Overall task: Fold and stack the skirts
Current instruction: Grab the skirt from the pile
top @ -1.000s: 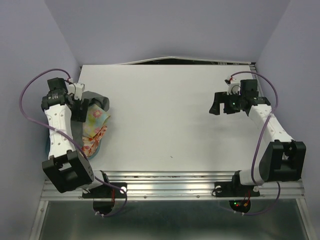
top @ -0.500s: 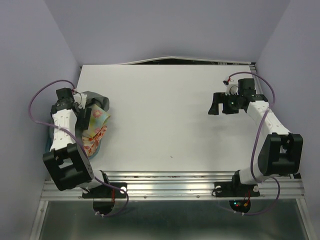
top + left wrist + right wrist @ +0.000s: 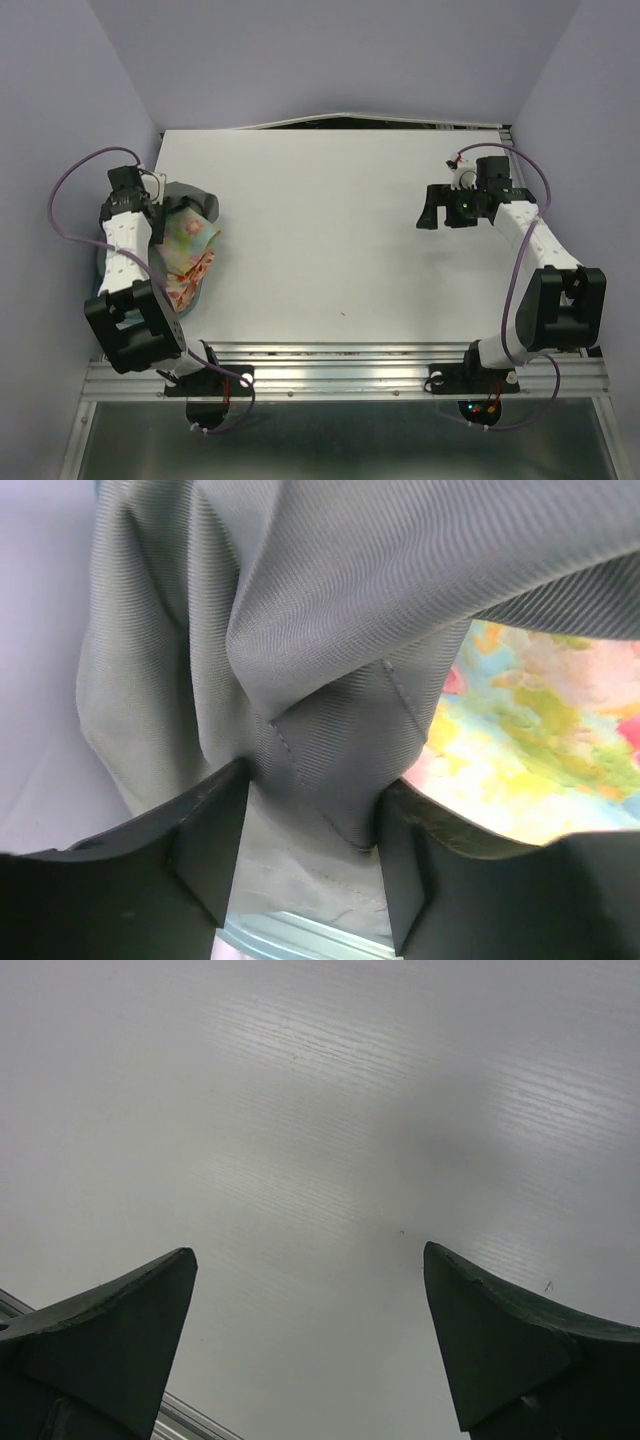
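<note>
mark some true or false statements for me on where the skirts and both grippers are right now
1. The right gripper is open above bare table. True.
2. A fold of the dark grey skirt sits between the left gripper's fingers. True.
3. The skirts lie stacked in the middle of the table. False: they are bunched in a heap at its left edge.
4. The right gripper holds a skirt. False: it holds nothing, far from the heap.
5. The pastel floral skirt lies right beside the dark grey skirt. True.

The grey skirt (image 3: 330, 630) is plain; the floral skirt (image 3: 540, 740), pastel yellow-pink.
</note>
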Tool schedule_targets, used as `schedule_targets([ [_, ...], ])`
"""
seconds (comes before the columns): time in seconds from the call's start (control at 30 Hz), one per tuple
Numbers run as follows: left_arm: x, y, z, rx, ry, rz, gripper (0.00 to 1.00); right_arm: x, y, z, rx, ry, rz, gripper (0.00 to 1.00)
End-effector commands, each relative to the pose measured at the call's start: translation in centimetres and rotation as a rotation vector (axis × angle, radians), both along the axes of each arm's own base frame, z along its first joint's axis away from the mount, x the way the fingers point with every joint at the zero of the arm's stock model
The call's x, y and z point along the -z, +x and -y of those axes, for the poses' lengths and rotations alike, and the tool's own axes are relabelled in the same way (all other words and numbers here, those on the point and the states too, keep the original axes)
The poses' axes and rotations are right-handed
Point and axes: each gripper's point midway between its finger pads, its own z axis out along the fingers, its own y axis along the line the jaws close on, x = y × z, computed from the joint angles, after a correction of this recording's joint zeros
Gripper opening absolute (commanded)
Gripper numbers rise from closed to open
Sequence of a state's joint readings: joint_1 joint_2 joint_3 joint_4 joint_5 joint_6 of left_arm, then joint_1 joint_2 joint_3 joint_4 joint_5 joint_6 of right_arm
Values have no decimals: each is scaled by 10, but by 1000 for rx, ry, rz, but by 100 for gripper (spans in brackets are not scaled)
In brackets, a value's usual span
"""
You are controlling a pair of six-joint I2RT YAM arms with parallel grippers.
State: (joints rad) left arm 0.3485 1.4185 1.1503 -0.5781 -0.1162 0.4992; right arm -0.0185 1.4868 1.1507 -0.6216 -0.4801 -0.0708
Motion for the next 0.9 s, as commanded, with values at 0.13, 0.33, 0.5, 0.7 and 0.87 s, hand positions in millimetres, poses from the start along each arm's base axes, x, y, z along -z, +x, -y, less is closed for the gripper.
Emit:
schedule_targets([
  [0.13,-87,14,-14,-45,111,239,26,-18,7,-3,-4,24,53,100],
  [0.33,-175,14,-21,-100,186,465,0,-23,10,-5,-7,34,69,100],
  [0.5,-269,9,-9,-73,211,702,0,-30,11,-6,-9,40,86,100],
  [0.7,-361,10,13,18,204,947,0,-37,12,-7,-8,50,99,100],
  [0.87,-429,15,33,100,202,1119,0,-43,15,-6,-5,43,114,100],
])
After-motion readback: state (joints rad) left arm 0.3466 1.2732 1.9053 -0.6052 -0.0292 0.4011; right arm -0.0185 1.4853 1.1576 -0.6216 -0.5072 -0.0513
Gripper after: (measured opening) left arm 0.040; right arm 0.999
